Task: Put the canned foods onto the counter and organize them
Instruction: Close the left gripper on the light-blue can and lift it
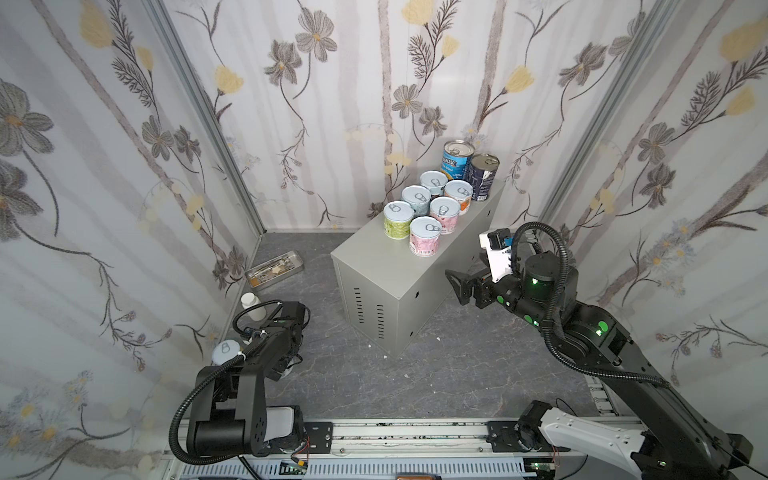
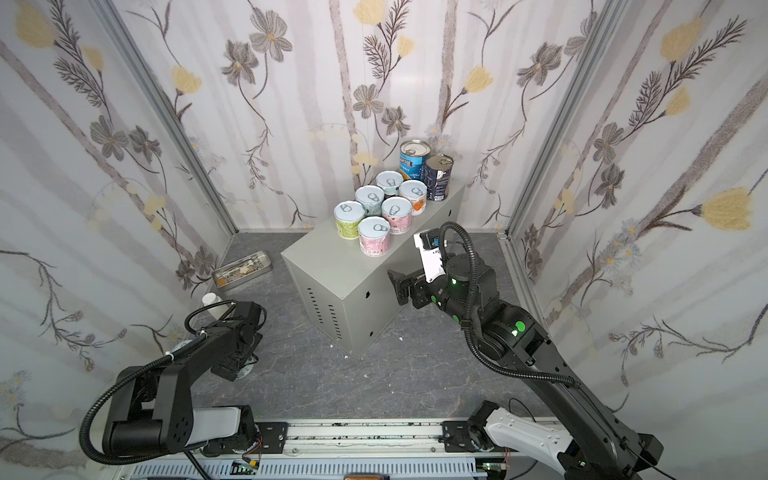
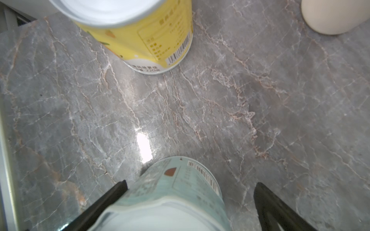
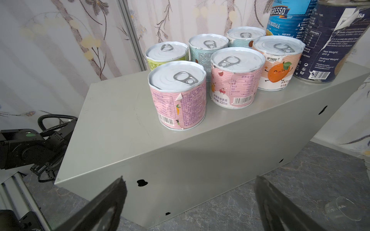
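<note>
My left gripper (image 3: 190, 187) is spread wide, straddling the teal can (image 3: 176, 202) on the marble floor nr the left wall. The can sits between the fingers, tight to one w/ a gap at the other, so not clamped yet. It stands upright: long axis vertical, lid up toward my wrist. The yellow can (image 3: 144, 36) stands just past it, also upright, w/ the white bottle (image 3: 330, 16) off to the side. My left arm is far nearer both. My right gripper (image 4: 190, 179) hangs apart & empty beside the counter (image 1: 415, 266), which carries eight cans on its far half. Next, I reckon: close, lift straight up.
</note>
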Motion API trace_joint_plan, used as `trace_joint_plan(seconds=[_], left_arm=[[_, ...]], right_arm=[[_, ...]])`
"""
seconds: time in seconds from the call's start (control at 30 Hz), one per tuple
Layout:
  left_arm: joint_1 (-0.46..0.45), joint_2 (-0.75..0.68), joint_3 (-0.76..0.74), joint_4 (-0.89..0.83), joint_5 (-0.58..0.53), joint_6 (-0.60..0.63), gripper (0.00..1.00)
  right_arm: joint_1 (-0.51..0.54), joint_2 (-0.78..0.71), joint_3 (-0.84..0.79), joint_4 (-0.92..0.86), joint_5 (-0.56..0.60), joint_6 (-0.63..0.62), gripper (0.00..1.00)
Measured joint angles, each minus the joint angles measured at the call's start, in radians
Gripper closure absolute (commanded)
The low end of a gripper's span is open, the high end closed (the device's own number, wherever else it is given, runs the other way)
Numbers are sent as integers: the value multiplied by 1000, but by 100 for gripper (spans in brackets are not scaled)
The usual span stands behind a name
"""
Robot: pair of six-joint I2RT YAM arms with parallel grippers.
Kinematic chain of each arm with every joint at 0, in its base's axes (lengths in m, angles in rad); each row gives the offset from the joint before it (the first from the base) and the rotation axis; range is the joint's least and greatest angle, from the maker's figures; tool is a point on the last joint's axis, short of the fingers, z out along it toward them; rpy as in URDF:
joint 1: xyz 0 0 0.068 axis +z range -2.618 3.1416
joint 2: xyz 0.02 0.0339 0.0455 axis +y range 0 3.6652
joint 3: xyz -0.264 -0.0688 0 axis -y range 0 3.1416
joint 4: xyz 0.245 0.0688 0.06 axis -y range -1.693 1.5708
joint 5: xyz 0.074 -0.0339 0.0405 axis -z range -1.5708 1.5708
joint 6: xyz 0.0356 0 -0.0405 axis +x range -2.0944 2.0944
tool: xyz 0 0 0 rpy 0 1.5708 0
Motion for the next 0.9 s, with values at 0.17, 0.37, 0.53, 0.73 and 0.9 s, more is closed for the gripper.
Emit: trace_joint_plan(seconds=[0.17,0.37,0.53,0.73,0.9], left_arm=[[0,47,4,21,-8,9,12],[0,58,9,37,-25,23,30],[-2,22,16,57,18,54,38],[0,-52,58,58,28,110,38],[2,-68,101,55,26,164,39]], right_arm=[[-2,1,-6,7,6,-8,0],[-5,-12,-26,35,8,-10,0],[-8,-30,-42,40,8,-10,0],[-13,-55,-62,45,15,-10,0],[-16,-72,-83,52,14,-10,0]])
